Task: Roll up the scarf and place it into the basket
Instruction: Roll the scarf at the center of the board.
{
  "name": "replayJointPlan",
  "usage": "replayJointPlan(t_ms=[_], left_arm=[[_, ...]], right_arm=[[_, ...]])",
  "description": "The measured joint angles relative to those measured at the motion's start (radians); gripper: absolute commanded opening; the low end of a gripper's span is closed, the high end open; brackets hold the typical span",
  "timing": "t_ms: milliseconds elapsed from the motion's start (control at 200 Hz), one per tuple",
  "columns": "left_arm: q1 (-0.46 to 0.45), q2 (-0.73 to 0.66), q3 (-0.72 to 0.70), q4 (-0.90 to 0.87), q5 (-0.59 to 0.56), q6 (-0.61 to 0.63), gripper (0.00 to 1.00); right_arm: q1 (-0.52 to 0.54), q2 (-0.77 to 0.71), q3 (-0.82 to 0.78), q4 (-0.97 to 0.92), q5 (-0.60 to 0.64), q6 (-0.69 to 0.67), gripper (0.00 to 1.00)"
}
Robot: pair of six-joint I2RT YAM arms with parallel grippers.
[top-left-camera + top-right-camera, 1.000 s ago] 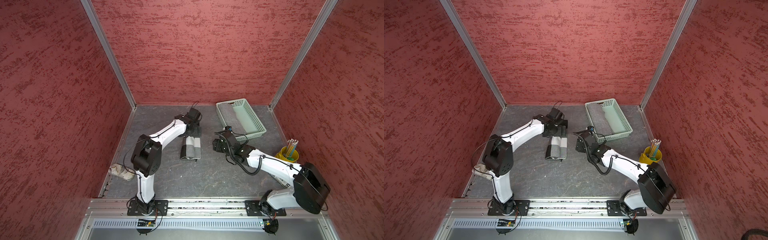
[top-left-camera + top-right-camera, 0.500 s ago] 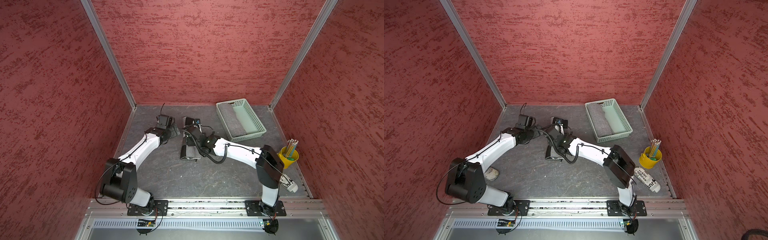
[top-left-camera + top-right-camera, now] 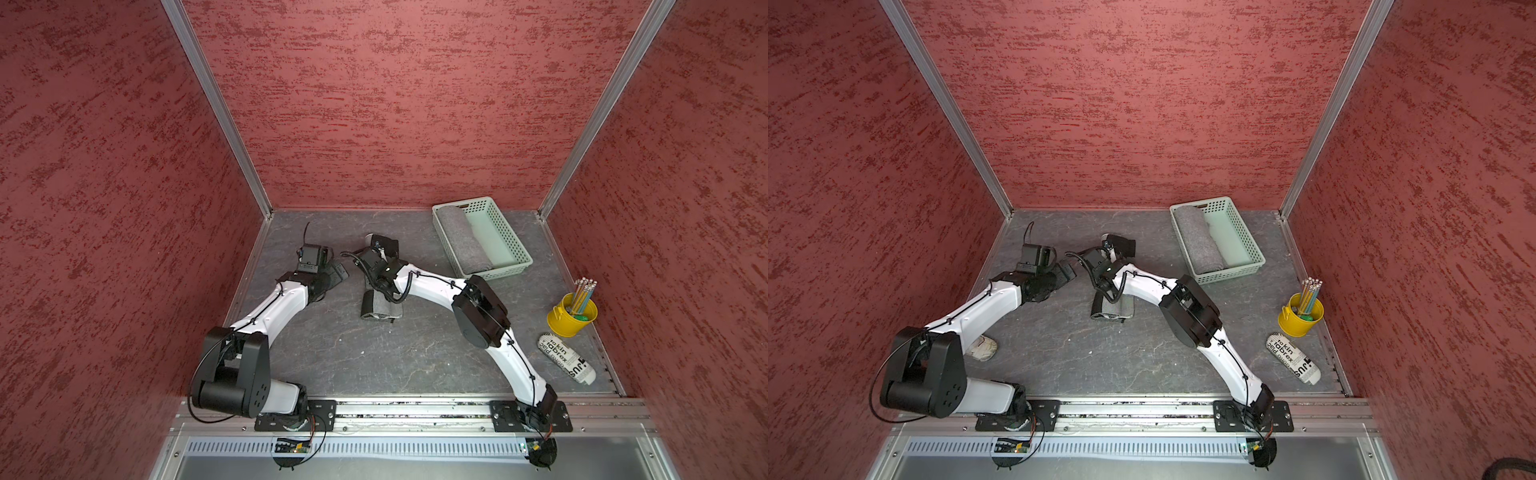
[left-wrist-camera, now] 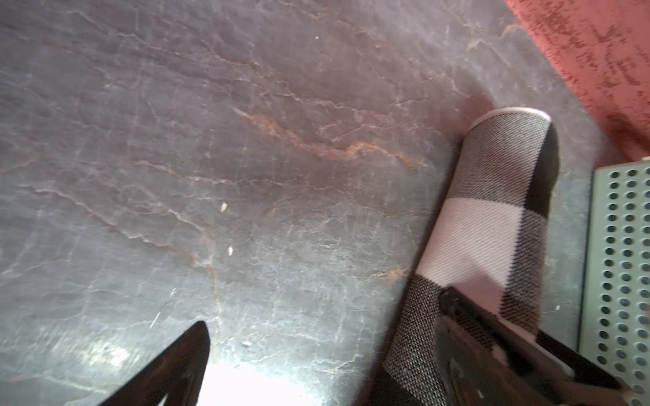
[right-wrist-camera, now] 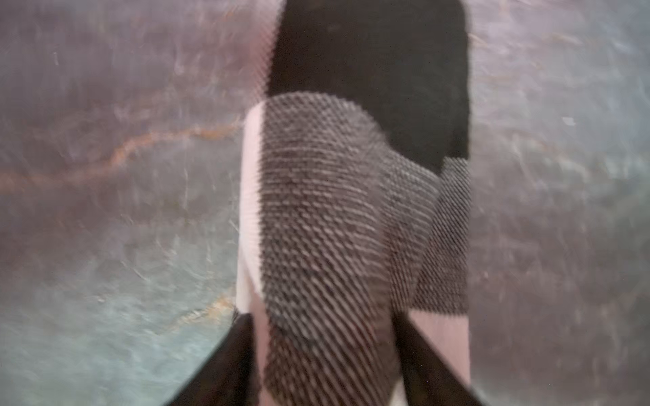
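The scarf (image 3: 380,309) is a black, white and grey checked roll lying mid-table; it also shows in a top view (image 3: 1113,307). My right gripper (image 5: 323,351) reaches down over its middle, and its dark fingers (image 5: 239,355) press both sides of the roll. My left gripper (image 4: 316,351) stands open just left of the scarf (image 4: 492,211) with bare table between its fingers. In a top view the left gripper (image 3: 336,272) is beside the right wrist. The mint-green basket (image 3: 513,241) sits at the back right.
A grey rolled cloth (image 3: 465,241) lies in the basket's left half. A yellow pencil cup (image 3: 571,318) and a black-and-white printed roll (image 3: 567,359) stand near the right wall. A crumpled pale object (image 3: 982,347) lies by the left arm. Red walls enclose the table.
My right arm swung left from beside the basket to over the scarf, and its jaws narrowed round the roll. My left arm drew back leftward off the scarf.
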Motion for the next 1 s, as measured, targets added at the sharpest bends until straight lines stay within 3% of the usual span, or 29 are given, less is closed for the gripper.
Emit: replayJointPlan(t_ms=[95, 321, 541, 616, 812, 1002], left_arm=[[0.0, 0.004, 0.0, 0.017, 0.012, -0.001, 1.0], [-0.007, 0.024, 0.005, 0.066, 0.078, 0.009, 0.98], [-0.091, 0.097, 0.049, 0.097, 0.164, 0.029, 0.9], [-0.125, 0.125, 0.063, 0.098, 0.185, 0.036, 0.84], [-0.162, 0.239, 0.099, 0.095, 0.238, 0.058, 0.77], [-0.167, 0.37, 0.183, 0.08, 0.26, 0.073, 0.74]], right_arm=[[-0.005, -0.057, -0.114, 0.123, -0.087, -0.031, 0.14], [-0.045, -0.312, -0.534, 0.375, -0.446, -0.039, 0.11], [-0.137, -0.351, -0.7, 0.576, -0.764, 0.055, 0.15], [-0.164, -0.351, -0.742, 0.645, -0.835, 0.097, 0.21], [-0.188, -0.359, -0.764, 0.651, -0.884, 0.116, 0.4], [-0.184, -0.431, -0.741, 0.467, -0.778, 0.061, 0.55]])
